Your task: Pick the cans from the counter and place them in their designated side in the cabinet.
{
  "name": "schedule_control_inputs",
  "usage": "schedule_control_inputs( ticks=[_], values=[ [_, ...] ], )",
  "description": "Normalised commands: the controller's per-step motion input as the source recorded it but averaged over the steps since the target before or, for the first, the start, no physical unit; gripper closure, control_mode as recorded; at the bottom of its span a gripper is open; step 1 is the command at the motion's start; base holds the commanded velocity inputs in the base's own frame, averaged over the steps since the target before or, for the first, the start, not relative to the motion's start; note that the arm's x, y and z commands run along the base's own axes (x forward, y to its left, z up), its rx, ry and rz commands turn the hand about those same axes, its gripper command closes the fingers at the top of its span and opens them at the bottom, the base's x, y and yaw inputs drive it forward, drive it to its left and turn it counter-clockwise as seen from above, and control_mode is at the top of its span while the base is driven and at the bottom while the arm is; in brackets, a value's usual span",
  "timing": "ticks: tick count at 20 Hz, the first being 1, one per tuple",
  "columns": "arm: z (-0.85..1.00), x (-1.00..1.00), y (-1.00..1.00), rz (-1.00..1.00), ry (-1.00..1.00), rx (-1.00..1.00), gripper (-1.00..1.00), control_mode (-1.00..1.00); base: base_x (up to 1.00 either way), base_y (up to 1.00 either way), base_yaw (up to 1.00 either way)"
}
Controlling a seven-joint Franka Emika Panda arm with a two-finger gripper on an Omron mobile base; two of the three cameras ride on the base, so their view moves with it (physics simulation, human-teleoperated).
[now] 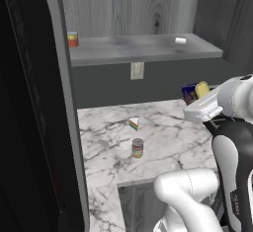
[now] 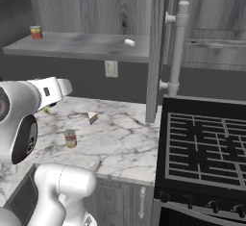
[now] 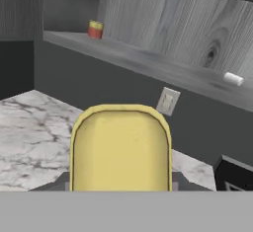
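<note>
Clearly the cabinet [image 1: 143, 9] stands open so its shelf [image 1: 148, 51] can take cans. At the shelf's far left sits a short red-and-yellow can [image 1: 73, 39], upright and close to the back wall; it likely marks one side of the sorting. Well apart from it, toward the right end, a small white cylinder [image 1: 180, 40] lies on its side. Between them the board is bare, so there is room on either side.

Below, on the table [image 1: 163, 147], a rainbow wedge [image 1: 134, 123] rests near the middle, and just in front of it the round can [image 1: 138, 148] stands upright, untouched and apart from the arm. It is the one not yet collected.

Farther right, the hand [image 1: 197, 94] is closed on the blue can [image 1: 189, 92], carrying it above the table, below shelf level. The can's yellow top [image 3: 121, 149] faces the hand camera, so the grip is across its sides. I judge this to be the carry stage: the blue can needs lifting to the shelf and setting on its proper side.
</note>
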Motion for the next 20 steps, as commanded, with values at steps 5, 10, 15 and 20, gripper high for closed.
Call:
schedule_control_inputs(
  ticks=[5,10,15,20],
  values=[
    [0.25,-0.02,0.08,0.01,-0.08,0.0,1.0,-1.0,0.0,0.0,0.0],
    [0.23,0.0,0.07,0.01,-0.05,0.0,1.0,-1.0,0.0,0.0,0.0],
    [0.18,0.04,0.05,0.0,-0.01,0.0,1.0,-1.0,0.0,0.0,0.0],
    [0.21,0.05,0.0,0.0,0.0,0.01,1.0,-1.0,0.0,0.0,0.0]
  ],
)
